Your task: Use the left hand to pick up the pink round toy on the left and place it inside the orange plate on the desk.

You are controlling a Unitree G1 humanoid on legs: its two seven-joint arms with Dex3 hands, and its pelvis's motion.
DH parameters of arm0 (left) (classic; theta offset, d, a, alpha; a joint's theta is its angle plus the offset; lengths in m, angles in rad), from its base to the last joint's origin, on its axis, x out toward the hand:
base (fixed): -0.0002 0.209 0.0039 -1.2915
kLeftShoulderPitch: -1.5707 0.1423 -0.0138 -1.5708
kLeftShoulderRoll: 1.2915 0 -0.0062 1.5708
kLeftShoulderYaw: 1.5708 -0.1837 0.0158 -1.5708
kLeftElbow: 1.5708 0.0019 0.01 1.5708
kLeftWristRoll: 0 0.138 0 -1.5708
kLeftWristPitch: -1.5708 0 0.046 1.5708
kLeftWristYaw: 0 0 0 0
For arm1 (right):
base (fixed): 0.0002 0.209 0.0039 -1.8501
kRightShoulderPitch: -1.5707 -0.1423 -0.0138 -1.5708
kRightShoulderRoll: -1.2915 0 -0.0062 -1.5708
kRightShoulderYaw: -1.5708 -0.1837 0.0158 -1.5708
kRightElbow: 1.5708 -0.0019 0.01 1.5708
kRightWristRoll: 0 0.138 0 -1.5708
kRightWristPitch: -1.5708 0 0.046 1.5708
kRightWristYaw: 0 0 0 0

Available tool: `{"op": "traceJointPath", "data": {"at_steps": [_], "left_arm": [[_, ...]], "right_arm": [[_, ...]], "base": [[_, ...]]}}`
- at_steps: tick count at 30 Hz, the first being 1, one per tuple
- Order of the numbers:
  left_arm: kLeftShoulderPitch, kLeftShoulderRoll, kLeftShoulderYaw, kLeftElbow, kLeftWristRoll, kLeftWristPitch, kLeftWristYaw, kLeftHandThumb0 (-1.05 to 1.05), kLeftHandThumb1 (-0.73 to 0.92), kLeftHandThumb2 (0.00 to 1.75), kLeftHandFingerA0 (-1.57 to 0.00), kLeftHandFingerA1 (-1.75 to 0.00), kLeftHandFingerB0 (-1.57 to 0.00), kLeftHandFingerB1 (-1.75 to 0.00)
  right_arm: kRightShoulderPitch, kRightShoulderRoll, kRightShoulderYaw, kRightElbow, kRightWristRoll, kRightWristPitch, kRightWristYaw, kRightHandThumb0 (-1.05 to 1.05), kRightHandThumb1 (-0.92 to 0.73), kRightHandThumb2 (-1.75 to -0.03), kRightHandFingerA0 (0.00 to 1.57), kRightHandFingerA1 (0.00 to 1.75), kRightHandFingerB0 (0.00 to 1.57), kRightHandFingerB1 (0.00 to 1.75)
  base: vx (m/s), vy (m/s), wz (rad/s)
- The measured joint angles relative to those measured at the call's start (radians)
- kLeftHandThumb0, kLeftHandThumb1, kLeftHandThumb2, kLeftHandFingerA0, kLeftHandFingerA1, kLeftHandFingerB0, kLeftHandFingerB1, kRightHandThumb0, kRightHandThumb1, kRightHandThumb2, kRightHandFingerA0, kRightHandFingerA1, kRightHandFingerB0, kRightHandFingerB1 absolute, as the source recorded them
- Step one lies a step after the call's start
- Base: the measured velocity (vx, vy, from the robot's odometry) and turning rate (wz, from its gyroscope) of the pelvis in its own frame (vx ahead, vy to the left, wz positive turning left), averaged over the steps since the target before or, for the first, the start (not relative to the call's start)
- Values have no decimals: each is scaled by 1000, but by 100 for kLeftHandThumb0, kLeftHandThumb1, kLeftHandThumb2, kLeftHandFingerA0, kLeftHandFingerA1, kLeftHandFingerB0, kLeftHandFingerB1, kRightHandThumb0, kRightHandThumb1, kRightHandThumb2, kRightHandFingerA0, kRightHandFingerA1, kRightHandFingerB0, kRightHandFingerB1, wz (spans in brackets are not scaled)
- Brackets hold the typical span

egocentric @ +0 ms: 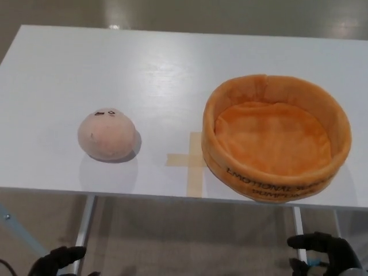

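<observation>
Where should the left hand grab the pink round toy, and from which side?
Probably from above: the pink round toy is a soft dome sitting flat on the white table, with bare surface all around. Fingers could close across its widest part, low on the sides. The left hand is below the table's near edge, so it must rise first. The orange plate stands apart to the right.

This is looking like a lab or test room rather than a home — a plain white desk point(172, 75) on thin metal legs point(84, 230) is standing on bare shiny floor point(190, 236), and a tape cross point(192, 161) is marking a spot at about 6 o'clock on the desktop.
</observation>
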Motion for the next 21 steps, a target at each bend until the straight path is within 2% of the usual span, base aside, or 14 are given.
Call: {"op": "traceJointPath", "data": {"at_steps": [7,8,9,10,11,12,13,21], "left_arm": [[-6,0,0,30,0,-41,-8,-29,60,58,-37,-41,-40,-34],[-6,0,1,32,0,-44,-9,-35,53,71,-32,-48,-33,-41],[-6,0,2,37,0,-50,-11,-28,61,58,-33,-40,-37,-33],[-6,1,5,39,-1,-52,-13,-28,61,58,-33,-40,-37,-33],[-6,1,7,40,-2,-53,-14,-35,53,71,-30,-47,-31,-40],[-6,1,9,42,-2,-54,-16,-35,53,71,-30,-47,-31,-40],[-5,1,10,42,-2,-55,-17,-30,61,58,-30,-38,-34,-32],[12,17,20,32,-3,-76,-60,-33,60,58,-23,-36,-28,-30]], "right_arm": [[-1,0,-1,24,-1,-22,-3,-13,-60,-57,66,93,55,75],[-1,0,-1,25,0,-24,-3,-14,-60,-58,68,93,55,75],[-1,0,-4,27,0,-28,-3,-14,-60,-58,68,93,55,75],[-1,0,-4,28,0,-31,-3,-14,-60,-58,68,93,55,75],[-1,0,-4,28,0,-32,-3,-14,-60,-58,69,94,55,75],[-1,0,-4,30,0,-35,-3,-14,-60,-58,69,94,55,75],[-1,0,-4,30,0,-36,-3,-15,-60,-58,69,94,56,76],[2,2,-7,32,1,-49,-5,-15,-61,-57,68,94,55,75]], "base": [[0,0,0],[0,0,0],[0,0,0],[0,0,0],[0,0,0],[0,0,0],[0,0,0],[0,0,0]]}}
